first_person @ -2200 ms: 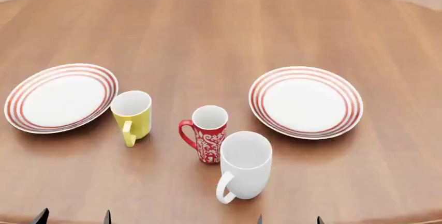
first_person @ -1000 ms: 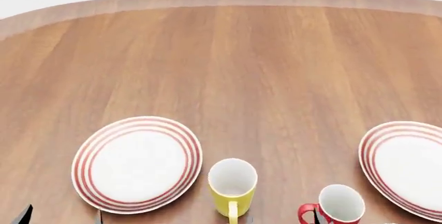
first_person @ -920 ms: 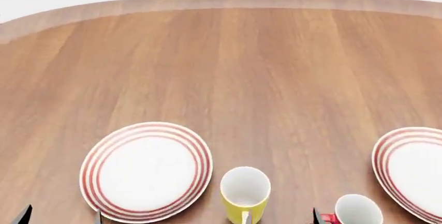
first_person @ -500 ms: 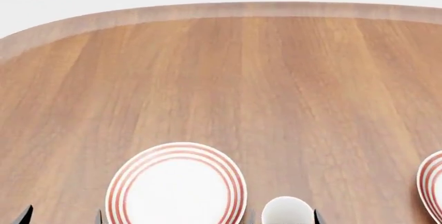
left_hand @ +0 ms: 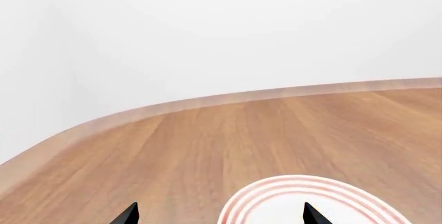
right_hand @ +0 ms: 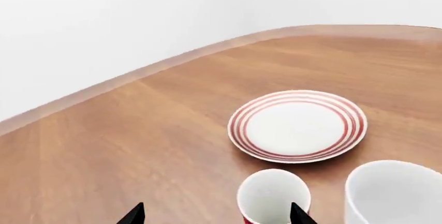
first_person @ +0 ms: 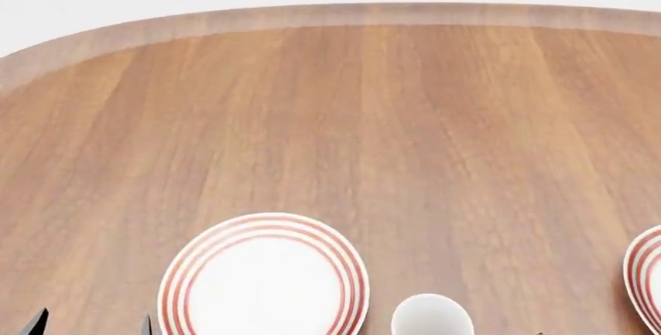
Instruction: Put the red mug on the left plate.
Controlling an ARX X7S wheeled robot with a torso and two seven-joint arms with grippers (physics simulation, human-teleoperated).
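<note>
The red mug [right_hand: 273, 197] shows only in the right wrist view: a white inside and a sliver of red wall at the frame's edge. My right gripper [right_hand: 215, 217] is open, and the mug's rim lies just ahead between its dark fingertips [right_hand: 135, 215], close to one of them. The left plate [first_person: 263, 279], white with thin red rings, lies at the lower middle of the head view. It also lies just ahead of my left gripper [left_hand: 219, 217] as the left plate [left_hand: 311, 203]. That gripper is open and empty, and shows in the head view as the left gripper [first_person: 93, 327].
A large white mug [right_hand: 397, 194] stands right beside the red mug. The other ringed plate [right_hand: 297, 125] lies beyond both, and its rim [first_person: 649, 281] cuts the head view's right edge. Another mug's white rim [first_person: 432, 316] sits beside the left plate. The wooden table [first_person: 341, 118] curves away at the far side.
The head view swung so that the plates and mugs slid down and to the right. The red mug dropped out of that view. Since half a second ago, a dark fingertip beside the mug rim is gone.
</note>
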